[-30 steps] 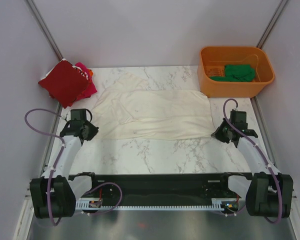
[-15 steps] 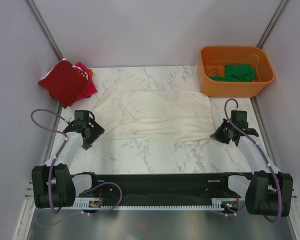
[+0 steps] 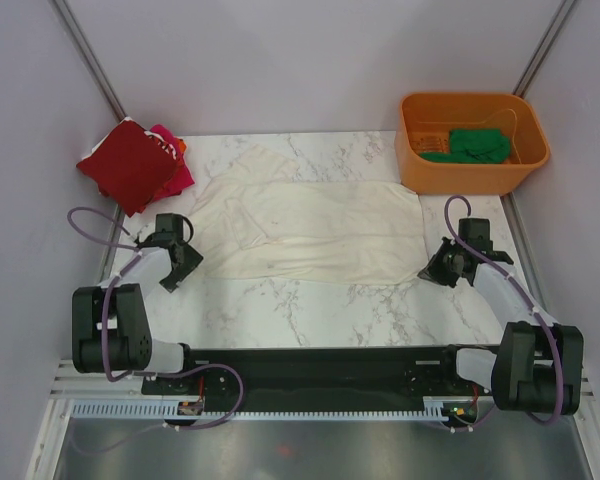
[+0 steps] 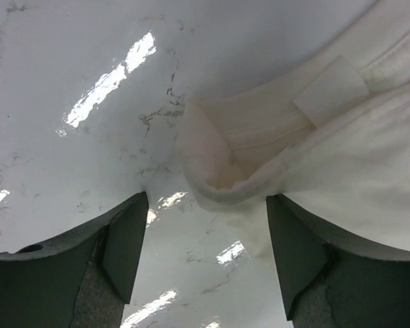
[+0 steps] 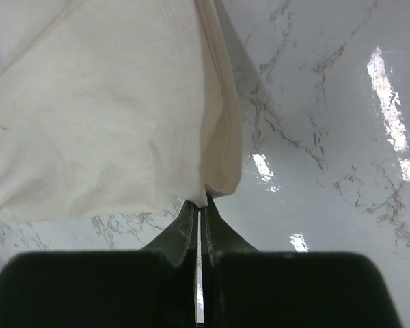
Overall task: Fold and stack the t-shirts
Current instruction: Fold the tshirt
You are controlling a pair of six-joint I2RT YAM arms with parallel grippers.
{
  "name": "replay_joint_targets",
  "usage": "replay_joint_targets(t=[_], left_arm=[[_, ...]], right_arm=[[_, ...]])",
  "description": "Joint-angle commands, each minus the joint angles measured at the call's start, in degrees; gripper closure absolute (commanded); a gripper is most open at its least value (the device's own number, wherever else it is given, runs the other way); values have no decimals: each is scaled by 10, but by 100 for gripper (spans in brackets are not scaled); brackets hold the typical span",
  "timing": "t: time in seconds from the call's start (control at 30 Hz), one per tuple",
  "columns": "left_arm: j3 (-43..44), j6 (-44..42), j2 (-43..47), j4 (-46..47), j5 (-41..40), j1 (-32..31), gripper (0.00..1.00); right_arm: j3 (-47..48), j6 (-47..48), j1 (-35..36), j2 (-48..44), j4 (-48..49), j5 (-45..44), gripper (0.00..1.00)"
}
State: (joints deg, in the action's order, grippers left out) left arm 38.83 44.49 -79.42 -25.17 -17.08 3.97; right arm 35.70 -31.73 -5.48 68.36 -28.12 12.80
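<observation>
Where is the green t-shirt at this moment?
Top view, far right: the green t-shirt lies inside the orange tub, just beyond the right end of the spread cream-white t-shirt.

Left wrist: cream-white t-shirt (image 4: 328,130) is running off the frame from 12 to 4 o'clock. Both fingers (image 4: 116,253) of the spread left gripper (image 4: 205,205) are being cropped at 6 o'clock.

Right wrist: the shirt is leaving the frame from 9 to 12 o'clock. The right gripper (image 5: 199,205) is pinching the hem corner, and its tips are hiding how much cloth they hold.

Top: magenta-pink t-shirt (image 3: 180,175) is lying mostly covered by dark red t-shirt (image 3: 128,165). Green t-shirt (image 3: 480,145) is sitting bunched in the orange tub (image 3: 460,180), too small to make out its shape.
</observation>
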Motion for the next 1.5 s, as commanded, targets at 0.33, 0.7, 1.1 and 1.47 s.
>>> replay_joint_targets(t=[0.33,0.7,1.1,1.47], left_arm=[[70,-16,-68,56,-20,19,86],[27,-6,37,17,76,18,98],[21,-23,264,-164,189,20,98],[65,-10,384,-322,239,19,96]], right_arm=[[27,11,-3,7,12,0,100],[34,8,-23,-23,-5,5,100],[12,-3,-34,-119,-74,7,100],[3,-36,-71,-140,-131,9,100]])
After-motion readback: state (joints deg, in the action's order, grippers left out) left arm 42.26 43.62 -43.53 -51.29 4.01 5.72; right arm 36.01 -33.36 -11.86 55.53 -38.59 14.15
